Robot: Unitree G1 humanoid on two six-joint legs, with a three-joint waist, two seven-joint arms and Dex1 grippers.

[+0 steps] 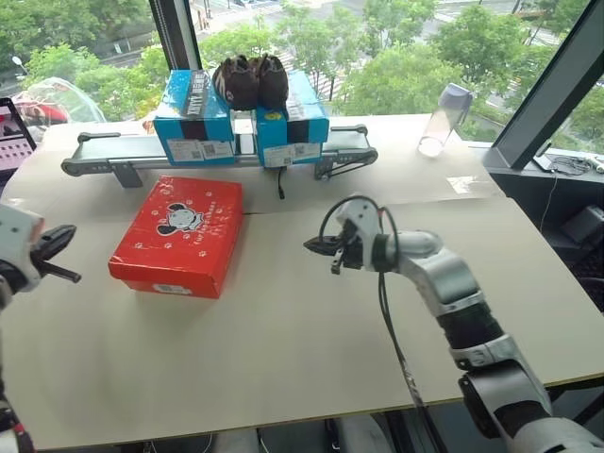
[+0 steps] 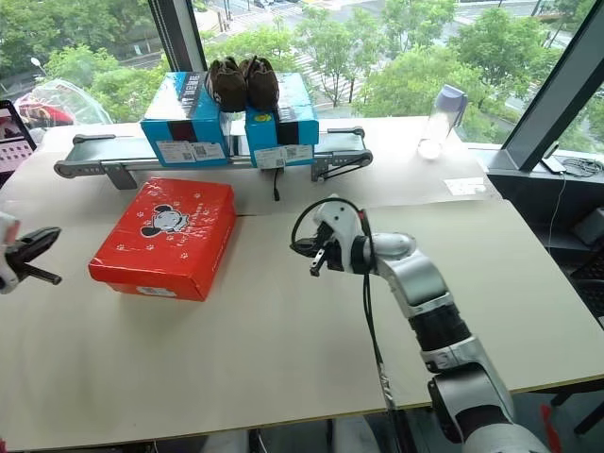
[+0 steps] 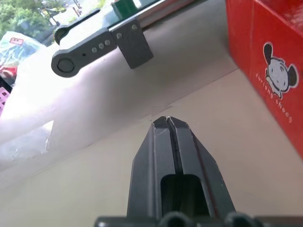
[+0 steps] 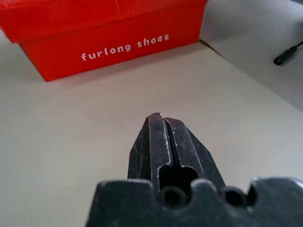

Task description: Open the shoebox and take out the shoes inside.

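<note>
Head views: shoebox [image 1: 179, 235] lies lid up and closed on your counter [image 1: 283, 359], left of centre, in front of the blue boxes [image 1: 241, 118] carrying dark brown shoes [image 1: 250, 80].
Left pincer [image 1: 58, 257]: you see it at the left edge, apart from the shoebox.
Right pincer [image 2: 304, 247]: raised to the shoebox's right, not touching.
Left wrist view: your fingers [image 3: 173, 156] are pressed together, empty; red shoebox wall with cartoon dog beside.
Right wrist view: fingers [image 4: 163, 142] pressed together, empty, aimed at the lettered shoebox side.
</note>
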